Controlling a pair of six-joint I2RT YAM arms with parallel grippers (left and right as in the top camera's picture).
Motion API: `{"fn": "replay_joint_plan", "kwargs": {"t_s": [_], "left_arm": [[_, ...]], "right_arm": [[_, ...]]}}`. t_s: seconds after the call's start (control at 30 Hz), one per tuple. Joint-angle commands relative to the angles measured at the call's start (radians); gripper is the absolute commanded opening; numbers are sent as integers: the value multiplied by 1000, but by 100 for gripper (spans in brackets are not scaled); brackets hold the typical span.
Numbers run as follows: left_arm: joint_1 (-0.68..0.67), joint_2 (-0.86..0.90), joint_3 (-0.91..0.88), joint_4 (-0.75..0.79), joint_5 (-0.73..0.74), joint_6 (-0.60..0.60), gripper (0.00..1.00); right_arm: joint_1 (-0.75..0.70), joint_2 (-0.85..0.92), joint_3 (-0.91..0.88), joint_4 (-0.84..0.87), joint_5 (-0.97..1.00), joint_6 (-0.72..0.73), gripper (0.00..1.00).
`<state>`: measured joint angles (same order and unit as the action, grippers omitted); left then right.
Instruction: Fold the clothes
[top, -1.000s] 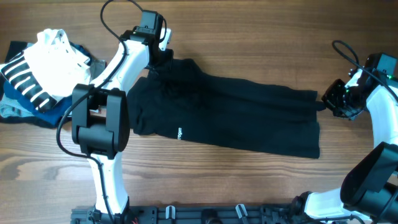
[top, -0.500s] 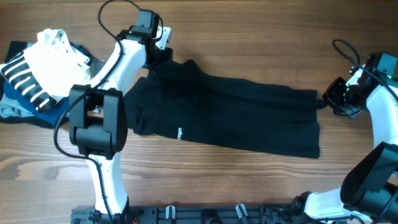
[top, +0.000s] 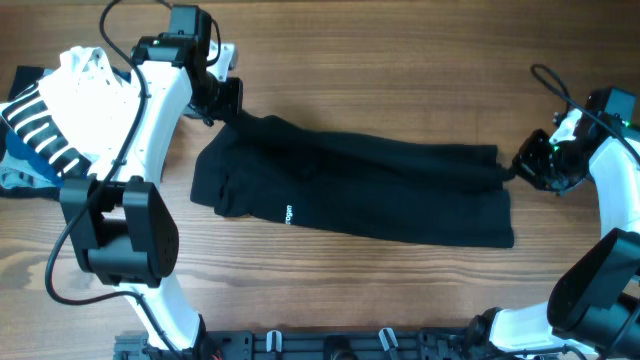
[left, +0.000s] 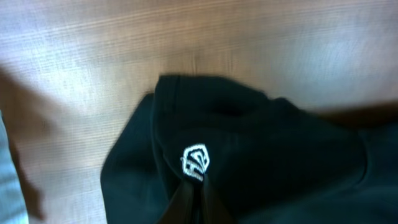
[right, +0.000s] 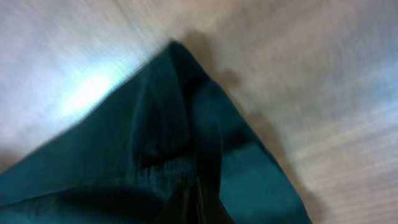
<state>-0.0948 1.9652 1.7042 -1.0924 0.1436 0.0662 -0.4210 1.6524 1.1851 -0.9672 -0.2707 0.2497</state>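
L hand (top: 228, 108), R hand (top: 515, 168) grip T-shirt (top: 380, 190) ends.
I'd pull evenly, w/o jerks, so cloth flattens.

The surface (top: 400, 70) is brown wood with long lines in it. A white garment (top: 95, 90) and a dark blue striped garment (top: 40, 135) lie piled at its left edge.

- The overhead camera looks straight down from high above the table (top: 400, 60) and takes in the whole black T-shirt (top: 380, 190) across mid-frame.
- The left wrist camera looks down from close on the shirt end that lies at the overhead's upper left.
- The right wrist camera is equally close and blurred, and shows the shirt end at the overhead's right.
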Motion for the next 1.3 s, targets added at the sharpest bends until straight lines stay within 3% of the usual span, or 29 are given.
{"fn": "replay_joint_plan", "kwargs": {"t_s": [0.0,0.3,0.6,0.8,0.87,0.9,1.17,1.27], "left_arm": [[10,-2,0,-70,-6,4,4],[10,-2,-54,-141,-6,4,4],[10,-2,-150,-155,-6,4,4],[10,-2,-155,-126,-6,4,4],[10,-2,-155,-115,-6,0,4],[10,-2,-155,-111,-6,0,4],[10,-2,-155,-74,-6,-4,4],[10,-2,-155,-66,-6,-4,4]], "right_arm": [[-3,-7,4,-69,159,46,4],[-3,-7,4,-229,286,36,4],[-3,-7,-1,-224,256,41,4],[-2,-7,-102,-47,-70,-107,50],[-1,-7,-153,5,-89,-119,62],[-1,-7,-171,19,-89,-118,63],[-1,-7,-245,97,-94,-94,63],[-1,-7,-245,116,-106,-102,48]]}}
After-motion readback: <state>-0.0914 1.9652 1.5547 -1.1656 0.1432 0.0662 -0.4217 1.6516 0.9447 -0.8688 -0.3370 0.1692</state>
